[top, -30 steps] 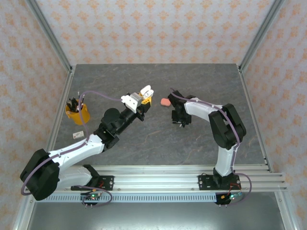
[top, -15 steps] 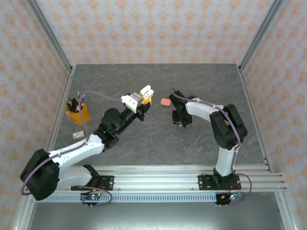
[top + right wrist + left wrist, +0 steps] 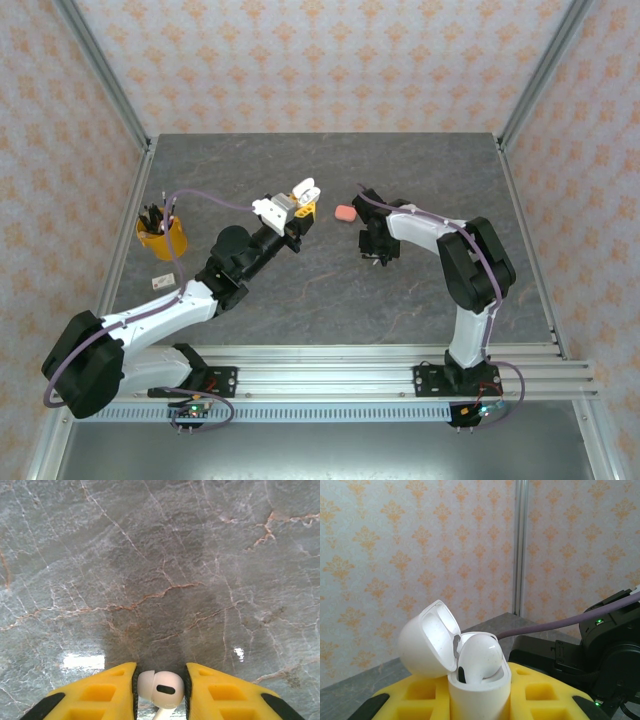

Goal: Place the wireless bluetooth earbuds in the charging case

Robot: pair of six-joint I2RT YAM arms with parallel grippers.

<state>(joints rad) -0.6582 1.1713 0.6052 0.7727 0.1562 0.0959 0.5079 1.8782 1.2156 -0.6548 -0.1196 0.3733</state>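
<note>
My left gripper (image 3: 304, 197) is shut on a white charging case (image 3: 480, 692), held upright above the table with its lid (image 3: 427, 639) flipped open. One white earbud (image 3: 481, 655) sits in the case, its head sticking out. My right gripper (image 3: 160, 690) points down at the table right of centre, its yellow fingers (image 3: 100, 692) pressed on either side of a second white earbud (image 3: 161, 688). That earbud's stem points back toward the wrist. From above, the right gripper (image 3: 376, 252) is low over the grey tabletop, a short way right of the raised case (image 3: 305, 188).
A closed salmon-pink case (image 3: 344, 213) lies on the table between the two grippers. An orange cup of pens (image 3: 160, 236) stands at the left edge, with a small white card (image 3: 162, 282) in front of it. Metal frame posts (image 3: 110, 90) border the table.
The right gripper has closed slightly over the table. The left arm and the case it holds have not moved.
</note>
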